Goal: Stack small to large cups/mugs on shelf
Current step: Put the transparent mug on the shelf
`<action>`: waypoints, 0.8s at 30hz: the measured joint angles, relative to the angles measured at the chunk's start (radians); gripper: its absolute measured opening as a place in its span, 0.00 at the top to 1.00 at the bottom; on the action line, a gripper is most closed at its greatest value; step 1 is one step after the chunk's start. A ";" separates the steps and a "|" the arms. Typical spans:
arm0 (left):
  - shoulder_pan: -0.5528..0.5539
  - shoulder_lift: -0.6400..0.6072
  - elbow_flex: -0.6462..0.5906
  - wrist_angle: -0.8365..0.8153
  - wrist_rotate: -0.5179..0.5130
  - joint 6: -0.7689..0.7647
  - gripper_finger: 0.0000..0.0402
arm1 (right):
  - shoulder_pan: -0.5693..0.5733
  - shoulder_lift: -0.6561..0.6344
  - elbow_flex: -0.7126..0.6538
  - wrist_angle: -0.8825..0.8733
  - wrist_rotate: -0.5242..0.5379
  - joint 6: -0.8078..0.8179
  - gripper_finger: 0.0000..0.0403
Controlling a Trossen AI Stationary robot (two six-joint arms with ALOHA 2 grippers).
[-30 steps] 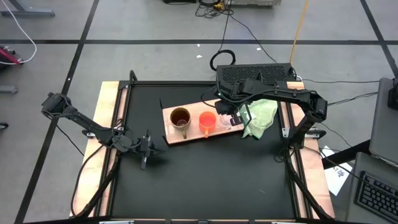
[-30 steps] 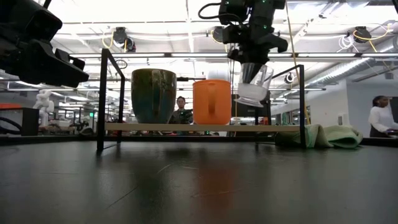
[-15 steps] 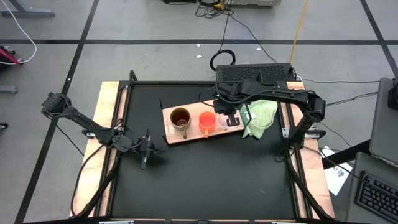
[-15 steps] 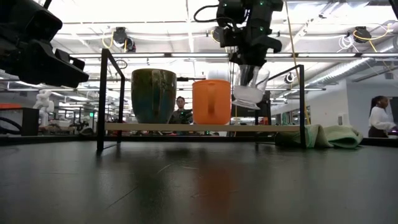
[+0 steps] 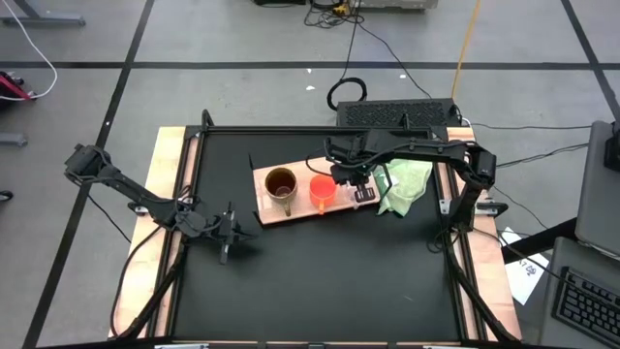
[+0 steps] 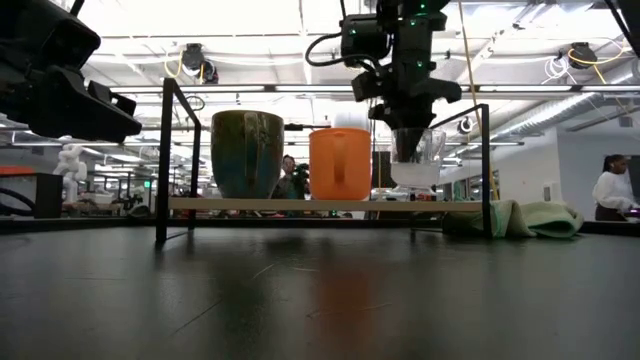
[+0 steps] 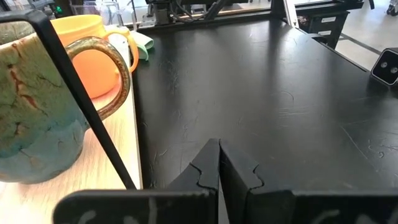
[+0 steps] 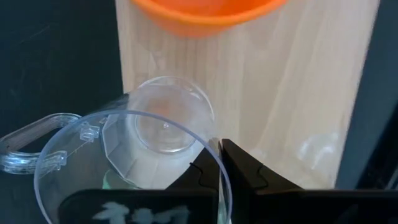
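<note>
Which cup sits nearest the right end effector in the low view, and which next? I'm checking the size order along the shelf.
1. Small clear cup: gripped by the right end effector, above the shelf's right end.
2. Orange cup: just left of it, mid-shelf.
3. Blue-green mug: farthest, left end.
</note>
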 joint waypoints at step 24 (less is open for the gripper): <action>0.000 0.000 0.000 0.001 0.004 -0.013 0.98 | -0.002 0.030 0.000 -0.033 -0.033 0.079 1.00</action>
